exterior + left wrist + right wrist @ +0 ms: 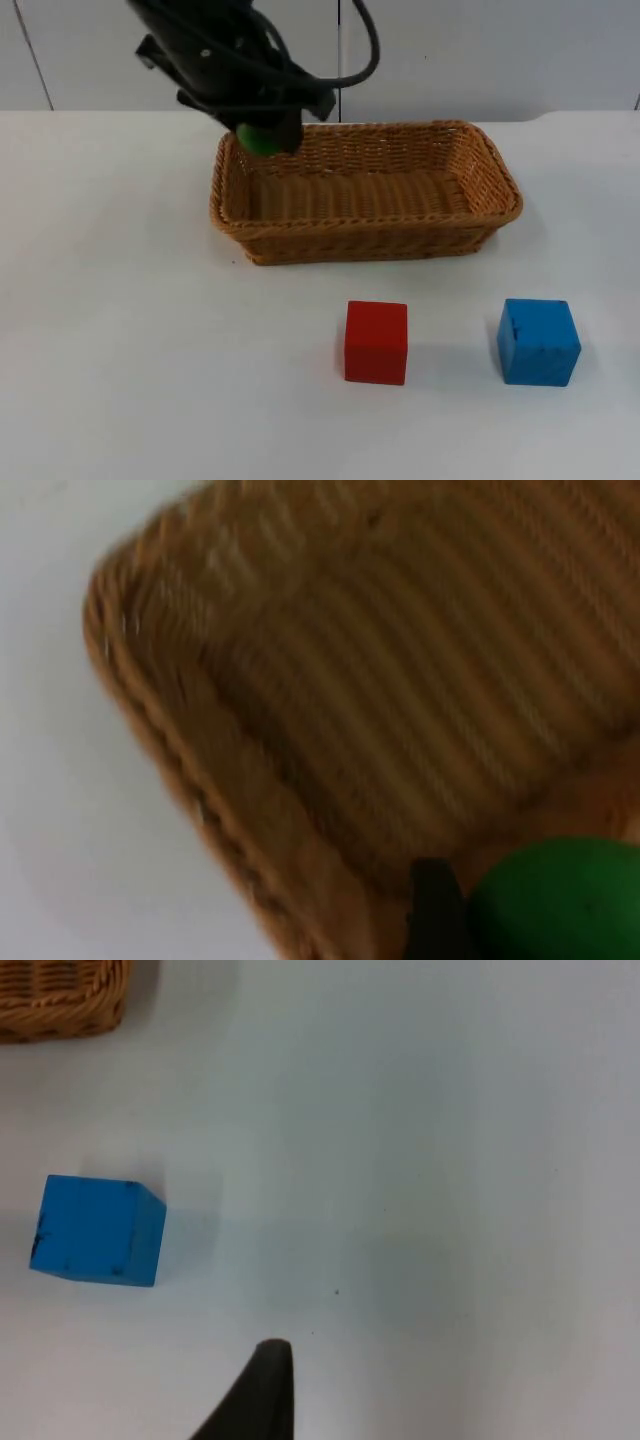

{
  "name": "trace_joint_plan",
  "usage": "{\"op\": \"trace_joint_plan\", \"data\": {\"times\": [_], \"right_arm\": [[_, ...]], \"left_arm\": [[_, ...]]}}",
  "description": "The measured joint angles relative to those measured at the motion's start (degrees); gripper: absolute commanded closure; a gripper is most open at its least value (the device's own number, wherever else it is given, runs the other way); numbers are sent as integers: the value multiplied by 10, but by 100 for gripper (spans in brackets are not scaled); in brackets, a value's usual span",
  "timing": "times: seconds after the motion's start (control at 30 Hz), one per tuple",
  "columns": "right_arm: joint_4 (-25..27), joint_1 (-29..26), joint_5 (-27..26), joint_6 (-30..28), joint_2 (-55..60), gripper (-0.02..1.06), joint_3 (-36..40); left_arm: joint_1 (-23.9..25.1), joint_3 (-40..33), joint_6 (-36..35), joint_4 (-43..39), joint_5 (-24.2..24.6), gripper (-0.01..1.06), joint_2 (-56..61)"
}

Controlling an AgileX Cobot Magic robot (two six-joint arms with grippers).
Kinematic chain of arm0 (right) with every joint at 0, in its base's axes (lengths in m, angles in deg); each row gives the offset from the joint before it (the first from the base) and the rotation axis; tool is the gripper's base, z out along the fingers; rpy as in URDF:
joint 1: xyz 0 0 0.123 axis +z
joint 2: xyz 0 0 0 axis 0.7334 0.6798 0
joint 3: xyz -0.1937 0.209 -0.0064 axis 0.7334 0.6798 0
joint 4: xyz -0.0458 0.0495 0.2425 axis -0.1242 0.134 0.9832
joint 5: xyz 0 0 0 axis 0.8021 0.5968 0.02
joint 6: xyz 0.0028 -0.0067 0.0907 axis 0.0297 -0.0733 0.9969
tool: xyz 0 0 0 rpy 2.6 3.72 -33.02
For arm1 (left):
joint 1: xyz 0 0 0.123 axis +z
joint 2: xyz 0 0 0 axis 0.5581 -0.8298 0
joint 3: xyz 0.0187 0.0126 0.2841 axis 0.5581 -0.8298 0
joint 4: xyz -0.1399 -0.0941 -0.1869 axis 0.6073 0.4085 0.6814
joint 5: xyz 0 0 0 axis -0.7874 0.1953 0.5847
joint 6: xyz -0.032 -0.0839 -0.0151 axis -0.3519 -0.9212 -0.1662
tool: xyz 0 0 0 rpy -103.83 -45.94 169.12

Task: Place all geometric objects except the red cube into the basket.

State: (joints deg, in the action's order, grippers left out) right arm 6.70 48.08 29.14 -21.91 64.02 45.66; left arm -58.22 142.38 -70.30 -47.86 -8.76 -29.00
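My left gripper [262, 135] hangs over the left end of the wicker basket [365, 235], shut on a green rounded object [260, 139]. In the left wrist view the green object [560, 900] sits beside a black fingertip [432, 910], above the basket's woven floor [400, 680]. A red cube [376, 342] rests on the table in front of the basket. To its right lies a blue cube [538, 341]. The right wrist view shows the blue cube [95, 1231] on the white table, with a black fingertip [262, 1395] well apart from it and a basket corner [60, 1000] beyond.
The white table top [130, 350] stretches wide on the left and in front of the cubes. A grey partition wall [480, 50] closes off the back behind the basket.
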Motion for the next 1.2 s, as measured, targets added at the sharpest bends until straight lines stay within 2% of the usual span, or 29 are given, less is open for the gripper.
{"op": "trace_joint_plan", "data": {"times": [0.1, 0.13, 0.27, 0.37, 0.63, 0.67, 0.7, 0.77, 0.83, 0.87, 1.0, 1.03, 1.13, 1.2], "right_arm": [[1, 0, 1, 0, 0, -1, 0], [1, 0, 1, 0, 0, -1, 0], [1, 0, 1, 0, 0, -1, 0], [2, 0, 1, 0, 0, -1, 0], [2, 0, 1, 7, 0, -1, 0], [2, 0, 1, 7, 0, -1, 0], [2, 0, 1, 7, 0, -1, 0], [2, 0, 1, 7, 0, -1, 0], [2, 0, 1, 7, 0, -1, 0], [2, 0, 1, 7, 0, -1, 0], [2, 0, 1, 8, 0, -1, 0], [2, 0, 1, 8, 0, -1, 0], [2, 0, 1, 8, 0, -1, 0], [1, 0, 1, 8, 0, -1, 0]], "left_arm": [[0, 75, 6, 0, 29, 105, -60], [0, 75, 6, 0, 29, 105, -60], [0, 164, 11, 0, 65, 105, -138], [0, 199, 16, 1, 74, 105, -176], [0, 219, 22, 5, 78, 103, -233], [0, 219, 22, 5, 78, 97, -233], [0, 219, 22, 6, 78, 97, -233], [0, 220, 22, 11, 77, 85, -233], [0, 220, 22, 15, 77, 66, -233], [0, 220, 22, 22, 77, 66, -233], [0, 223, 23, 46, 82, 19, -233], [0, 228, 27, 58, 92, 19, -233], [-1, 244, 36, 79, 120, -1, -228], [-1, 246, 39, 85, 128, 0, -222]]}}
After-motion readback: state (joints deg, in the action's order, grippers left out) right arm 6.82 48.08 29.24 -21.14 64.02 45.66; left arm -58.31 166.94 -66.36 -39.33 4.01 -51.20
